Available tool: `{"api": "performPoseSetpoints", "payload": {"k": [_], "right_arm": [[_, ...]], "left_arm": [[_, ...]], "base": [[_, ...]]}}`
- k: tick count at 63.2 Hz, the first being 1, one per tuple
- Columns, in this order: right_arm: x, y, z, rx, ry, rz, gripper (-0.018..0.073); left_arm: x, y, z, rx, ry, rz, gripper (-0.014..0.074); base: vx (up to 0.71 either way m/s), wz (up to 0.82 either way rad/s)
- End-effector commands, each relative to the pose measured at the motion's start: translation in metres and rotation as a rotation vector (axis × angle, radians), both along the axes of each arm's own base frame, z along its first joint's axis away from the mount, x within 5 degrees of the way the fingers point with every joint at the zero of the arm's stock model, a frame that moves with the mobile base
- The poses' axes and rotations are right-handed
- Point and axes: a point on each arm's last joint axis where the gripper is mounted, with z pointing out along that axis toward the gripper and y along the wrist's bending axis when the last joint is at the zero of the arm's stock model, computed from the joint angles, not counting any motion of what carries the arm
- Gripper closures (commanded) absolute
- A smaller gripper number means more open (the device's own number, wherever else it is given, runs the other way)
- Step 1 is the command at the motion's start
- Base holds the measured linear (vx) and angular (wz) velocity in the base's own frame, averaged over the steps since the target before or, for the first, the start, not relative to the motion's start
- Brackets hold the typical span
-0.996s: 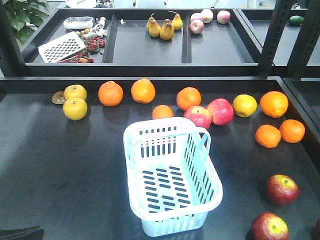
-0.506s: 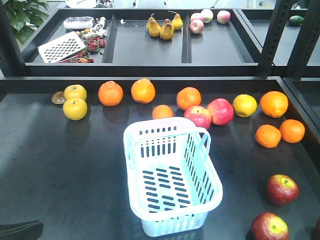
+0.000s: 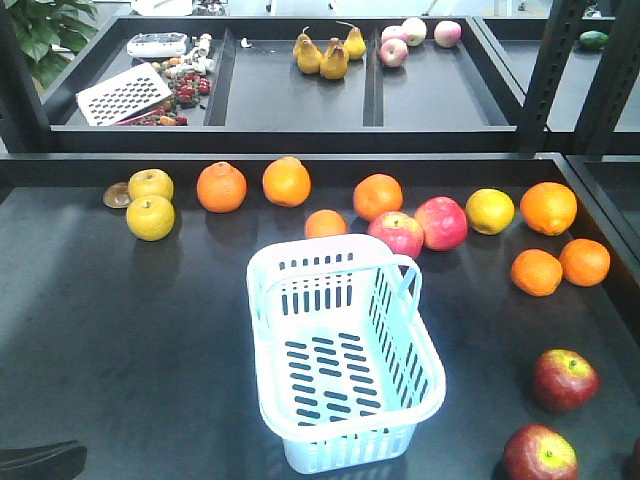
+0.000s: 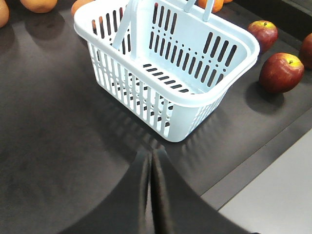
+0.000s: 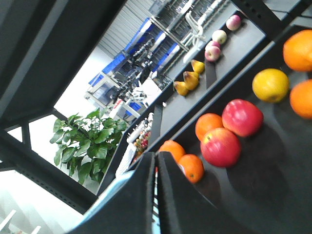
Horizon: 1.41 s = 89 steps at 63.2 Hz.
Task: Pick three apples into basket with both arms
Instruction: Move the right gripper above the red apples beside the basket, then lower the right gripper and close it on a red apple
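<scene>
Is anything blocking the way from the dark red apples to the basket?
No. Only bare black tabletop lies between the dark maroon-red apples and the pale blue slotted plastic basket, which is empty.

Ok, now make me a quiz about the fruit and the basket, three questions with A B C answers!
1. Where are the dark red apples compared with the basket, in the front view?
A) inside it
B) on the table, to its right
C) on the floor

2. How many pears lie on the back shelf?
A) one
B) four
C) six

3. What is in the basket?
A) nothing
B) bananas
C) a toy car

Answers:
1 B, the dark red apples sit on the dark table off to the right, apart from the basket.
2 B, four brownish-yellow pears huddle together in the middle tray.
3 A, only the slotted bottom shows inside.
</scene>
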Motion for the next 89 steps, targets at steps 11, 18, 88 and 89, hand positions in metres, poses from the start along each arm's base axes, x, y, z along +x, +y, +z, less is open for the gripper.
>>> {"api": "performPoseSetpoints", "payload": {"k": [11,18,88,89], "right_arm": [[-0.013,0.004,0.09,-0.39,-0.135,0.009,0.0564],[0.0,0.008,0.112,-0.591,0.04,0.094,0.0564],[0.144,0.007,0.032,-0.846,0.998,0.491,-0.0134],[0.144,0.007,0.031,-0.844,1.001,0.491,-0.0136]], "left_arm": [[0.004,0.0,0.013,-0.059,-0.051,0.034,0.0604],[0.004,0.0,0.013,-0.059,-0.051,0.034,0.0604],[0.004,0.0,0.013,-0.059,-0.052,0.034,0.0603],[0.004,0.0,0.013,-0.059,-0.052,0.034,0.0603]], "base": [[0.0,0.0],[0.0,0.0],[0.0,0.0],[0.0,0.0]]}}
